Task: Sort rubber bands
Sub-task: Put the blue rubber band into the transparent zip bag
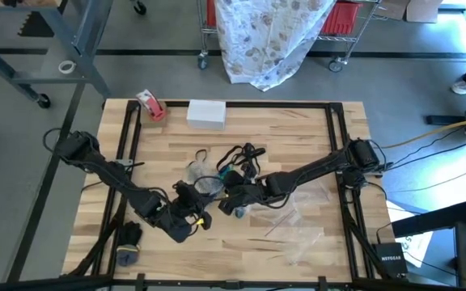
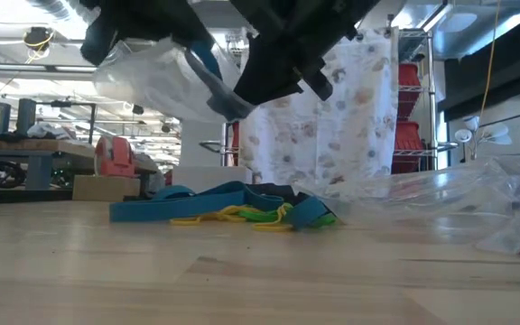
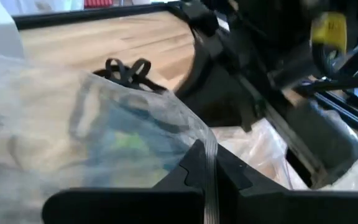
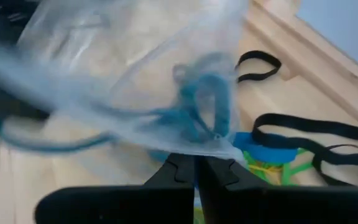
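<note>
A clear plastic bag [image 2: 147, 77] hangs lifted between my two grippers, over the middle of the wooden table [image 1: 298, 137]. Blue rubber bands [image 4: 204, 112] lie inside it. My left gripper [image 3: 205, 171] and my right gripper [image 4: 196, 165] are each shut on the bag. In the high view the left gripper [image 1: 191, 204] is the nearer one and the right gripper [image 1: 226, 194] is beside it. A loose heap of blue, green, yellow and black rubber bands [image 2: 233, 209] lies on the table below and beyond the bag [image 1: 235, 160]. My left gripper pinches an edge of the clear bag [image 3: 209, 146] between its two shut fingers. The film spreads away from the fingers, slack and crumpled, and is clear of the table. My right gripper pinches the bag's edge [image 4: 219, 148] between its two shut fingers, slanting down from the table's right. The bag billows beyond the fingers with the blue bands in it, lifted off the table.
More clear bags [image 1: 298, 225] lie at the near right. A red-and-white tape roll [image 1: 152, 106] and a white box [image 1: 206, 113] sit near the far edge. A dark object [image 1: 128, 242] lies at the near left corner. Black frame rails [image 1: 336, 129] border the table.
</note>
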You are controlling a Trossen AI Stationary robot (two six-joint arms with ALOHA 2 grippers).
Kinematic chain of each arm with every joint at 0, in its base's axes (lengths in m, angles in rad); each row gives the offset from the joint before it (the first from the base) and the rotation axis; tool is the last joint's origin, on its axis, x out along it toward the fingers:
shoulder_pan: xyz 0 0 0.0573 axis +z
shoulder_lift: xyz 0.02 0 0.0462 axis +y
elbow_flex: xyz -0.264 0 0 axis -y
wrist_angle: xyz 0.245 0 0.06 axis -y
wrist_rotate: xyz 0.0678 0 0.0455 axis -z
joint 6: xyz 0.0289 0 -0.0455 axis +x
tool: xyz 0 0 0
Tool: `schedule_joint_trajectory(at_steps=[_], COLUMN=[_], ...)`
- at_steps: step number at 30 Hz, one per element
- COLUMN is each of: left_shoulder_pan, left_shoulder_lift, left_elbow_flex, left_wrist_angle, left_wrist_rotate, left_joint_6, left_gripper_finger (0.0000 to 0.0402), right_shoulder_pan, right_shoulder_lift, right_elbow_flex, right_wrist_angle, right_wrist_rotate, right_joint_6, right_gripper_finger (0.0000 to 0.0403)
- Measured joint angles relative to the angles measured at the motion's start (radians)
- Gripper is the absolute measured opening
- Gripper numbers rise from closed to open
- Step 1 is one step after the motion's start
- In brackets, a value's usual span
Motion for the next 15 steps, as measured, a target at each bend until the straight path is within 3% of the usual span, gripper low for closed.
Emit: schedule_joint_trajectory(at_steps=[7,15], left_shoulder_pan=[-0.001,0.033], left_shoulder_lift=[-0.011,-0.017], left_elbow_flex=[0.0,0.001], left_wrist_angle=[-0.003,-0.056], left_wrist_rotate=[-0.047,-0.057], left_joint_6=[0.003,-0.027], left_gripper_finger=[0.0,0.0], right_shoulder_pan=[-0.006,-0.005], right_shoulder_lift=[0.0,0.0], right_elbow_flex=[0.0,0.0], right_wrist_angle=[0.053,0.083], right_wrist_rotate=[-0.081,-0.104], right_joint_6=[0.0,-0.033], right_gripper_finger=[0.0018,0.0114])
